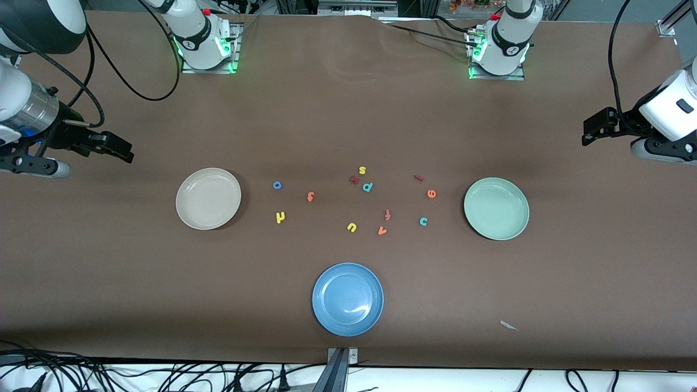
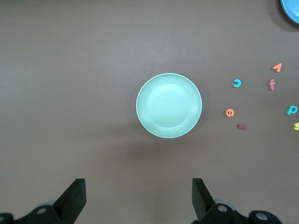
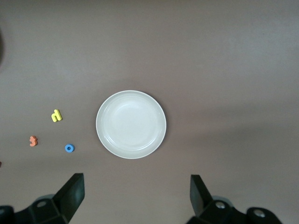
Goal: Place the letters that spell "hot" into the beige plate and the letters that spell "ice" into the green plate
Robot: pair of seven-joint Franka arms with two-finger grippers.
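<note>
Grippers, both: the left gripper hangs high over the left arm's end of the table, the right gripper over the right arm's end; each has its jaws spread wide and empty, as both wrist views confirm. Neither has begun a pick.

Items, nearest the front camera first:
- Round shallow blue plate, no part in the task.
- Small orange foam v and yellow foam u: distractors.
- Tiny teal foam c, on bare table near the round shallow pale mint-green plate.
- Tiny yellow foam h, near the round shallow cream-beige plate.
- Darker red f-like foam letter: distractor.
- Tiny orange foam t and orange foam e.
- Tiny blue ring-shaped foam o; teal foam p, distractor.
- Dark red short foam bar i.

Both plates are empty; all six letters remain to be moved.

Handling advice, as judgement: let each arm serve its own plate, right arm for h, o, t, left arm for i, c, e. Descend straight down, jaws straddling one letter only. The letters are thin and light, so fingertips should nearly meet the table before closing. Release low over the plate's middle.
</note>
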